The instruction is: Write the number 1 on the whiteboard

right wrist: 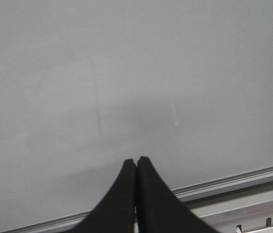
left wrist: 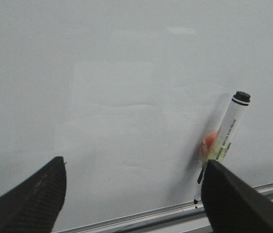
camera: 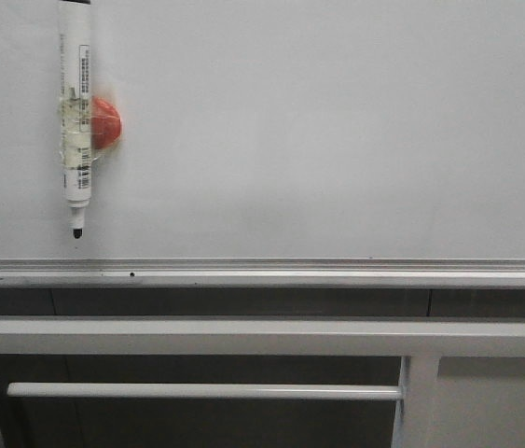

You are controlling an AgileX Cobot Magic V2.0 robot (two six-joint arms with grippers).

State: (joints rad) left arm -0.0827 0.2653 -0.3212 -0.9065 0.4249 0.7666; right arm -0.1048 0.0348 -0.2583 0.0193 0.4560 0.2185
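The whiteboard (camera: 337, 131) is bare: no number 1 shows on it in any view, so the writing has yet to begin. A marker (camera: 76, 121) hangs upright on the board at its left side, cap end up and black tip down, just above the silver rail (camera: 262, 273) along the board's lower edge. It seems to be held there by a red round magnet (camera: 106, 123) taped to its barrel.

The left gripper (left wrist: 134, 194) faces the board with its fingers (left wrist: 32, 201) wide apart, holding nothing; the marker lies just beside one finger in the left wrist view. The right gripper (right wrist: 136, 167) has its fingers pressed together, empty, pointed at a plain stretch of board above the rail.

The step in hand looks like fetching the marker, and the left arm is the nearer one. A good grasp would straddle the barrel clear of the magnet, close firmly, then pull straight off the board so the tip does not smear. The stroke would then want open space and steady, light pressure downward.
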